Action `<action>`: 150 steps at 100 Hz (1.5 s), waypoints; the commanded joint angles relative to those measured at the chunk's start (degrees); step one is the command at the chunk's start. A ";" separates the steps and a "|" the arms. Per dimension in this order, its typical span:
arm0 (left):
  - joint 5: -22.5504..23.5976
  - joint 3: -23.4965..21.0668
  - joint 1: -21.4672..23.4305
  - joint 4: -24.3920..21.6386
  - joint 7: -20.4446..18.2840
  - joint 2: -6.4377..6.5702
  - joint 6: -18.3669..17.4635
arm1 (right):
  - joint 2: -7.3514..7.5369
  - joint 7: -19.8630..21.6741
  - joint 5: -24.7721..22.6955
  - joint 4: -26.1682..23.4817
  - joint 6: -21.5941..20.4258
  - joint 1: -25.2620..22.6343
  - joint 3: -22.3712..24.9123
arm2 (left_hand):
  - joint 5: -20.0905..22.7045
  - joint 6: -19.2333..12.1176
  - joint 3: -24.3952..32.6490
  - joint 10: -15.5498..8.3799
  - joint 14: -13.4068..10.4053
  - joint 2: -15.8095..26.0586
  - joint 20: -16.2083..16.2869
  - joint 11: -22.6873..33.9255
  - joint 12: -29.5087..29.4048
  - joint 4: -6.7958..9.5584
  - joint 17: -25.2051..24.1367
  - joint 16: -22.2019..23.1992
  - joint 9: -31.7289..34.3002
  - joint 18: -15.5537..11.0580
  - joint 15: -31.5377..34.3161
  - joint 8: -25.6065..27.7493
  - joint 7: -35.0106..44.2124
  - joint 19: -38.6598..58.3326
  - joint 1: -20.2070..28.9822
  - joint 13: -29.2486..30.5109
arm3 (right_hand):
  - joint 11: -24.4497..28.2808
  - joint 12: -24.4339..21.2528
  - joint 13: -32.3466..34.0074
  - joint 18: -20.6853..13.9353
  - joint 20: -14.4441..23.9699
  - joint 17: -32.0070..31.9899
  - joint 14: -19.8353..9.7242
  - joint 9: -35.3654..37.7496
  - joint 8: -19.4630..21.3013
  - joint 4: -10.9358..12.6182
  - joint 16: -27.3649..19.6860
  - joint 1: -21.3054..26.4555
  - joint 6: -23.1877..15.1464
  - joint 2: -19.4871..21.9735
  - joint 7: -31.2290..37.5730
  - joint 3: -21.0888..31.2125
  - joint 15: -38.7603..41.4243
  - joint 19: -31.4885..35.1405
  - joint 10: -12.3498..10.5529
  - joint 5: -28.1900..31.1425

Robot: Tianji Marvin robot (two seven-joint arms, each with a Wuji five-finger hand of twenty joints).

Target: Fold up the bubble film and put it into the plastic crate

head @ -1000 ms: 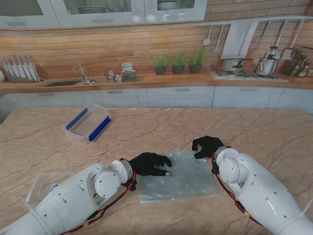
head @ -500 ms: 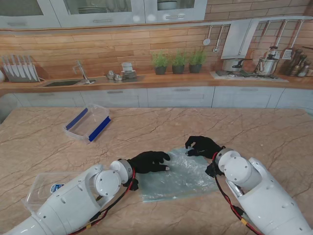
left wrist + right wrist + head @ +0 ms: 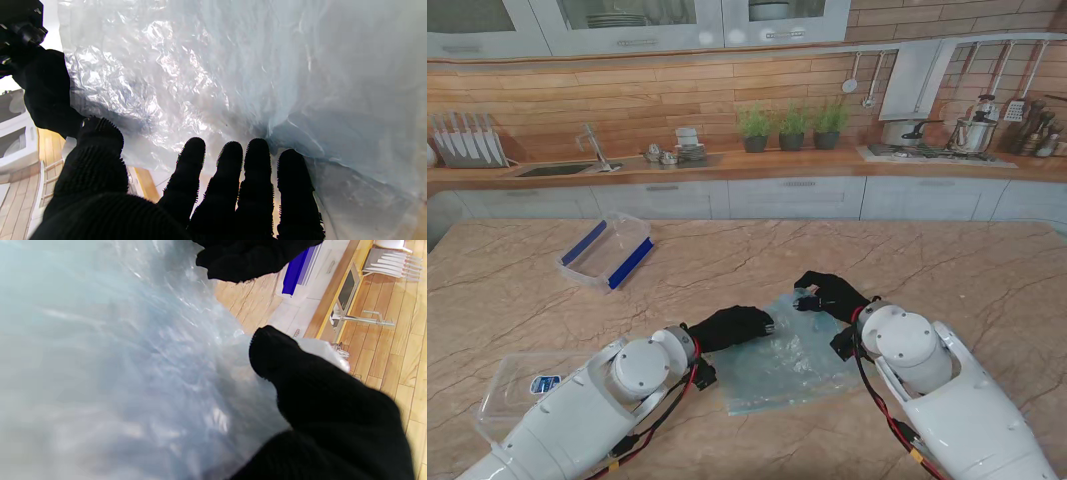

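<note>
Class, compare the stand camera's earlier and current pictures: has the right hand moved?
Yes. The right hand, gripping the bubble film's far corner, has shifted toward the robot's left, closer to the left hand and the blue-edged crate.

left hand covers the left edge of the bubble film, so contact there isn't readable from the stand view. right hand hides the film's far right corner; its fingertips can't be made out. right forearm blocks the film's right edge. right wrist view: film is blurred and fills most of the frame, hand is cut off by the edge, only the thumb shows. left wrist view: palm is cropped, film runs past the frame. clear container near me on the left is partly behind the left arm; its label is too small to read.
</note>
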 commanded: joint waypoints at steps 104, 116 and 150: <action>-11.03 -3.98 4.21 -1.93 -4.23 -0.48 1.90 | 0.63 10.10 9.72 -2.61 -0.78 -0.60 -3.52 | 7.14 3.82 -2.90 2.40 6.34 -4.18 -4.39 -4.46 -0.61 2.16 -1.35 -2.04 2.28 6.24 -6.98 -4.16 -11.10 -16.97 -13.76 -0.31 | -19.92 -7.98 -30.52 6.03 -12.02 -25.42 6.51 -30.13 -21.20 3.84 -17.41 -16.06 10.54 2.39 -32.31 -15.42 -35.46 -38.41 -3.81 -21.94; -10.68 -4.04 4.15 -1.91 -4.13 -0.45 1.93 | 0.72 10.36 9.49 -2.50 -0.95 -0.54 -3.76 | 8.37 4.36 -2.74 2.83 7.24 -6.17 -3.69 -4.03 -0.65 2.15 0.02 -1.56 3.75 6.89 -6.07 -4.63 -11.81 -15.63 -13.02 1.23 | -20.51 -8.20 -31.92 6.37 -11.69 -25.98 6.73 -31.31 -21.50 3.86 -17.76 -16.24 10.17 2.38 -32.60 -15.59 -36.18 -39.46 -3.82 -22.66; -5.78 -2.85 3.69 -2.88 -2.64 -0.08 4.42 | 1.64 12.79 7.76 -3.00 -2.14 -0.91 -4.00 | 8.17 2.09 13.81 2.48 8.59 -13.77 -3.85 2.50 1.11 1.18 4.82 0.45 8.96 8.12 2.60 -1.71 -5.88 -3.48 -4.97 7.40 | -21.38 -8.64 -32.04 6.61 -10.33 -25.89 6.74 -31.95 -22.29 3.83 -18.05 -16.68 9.75 2.91 -32.98 -16.03 -36.60 -41.60 -4.10 -22.84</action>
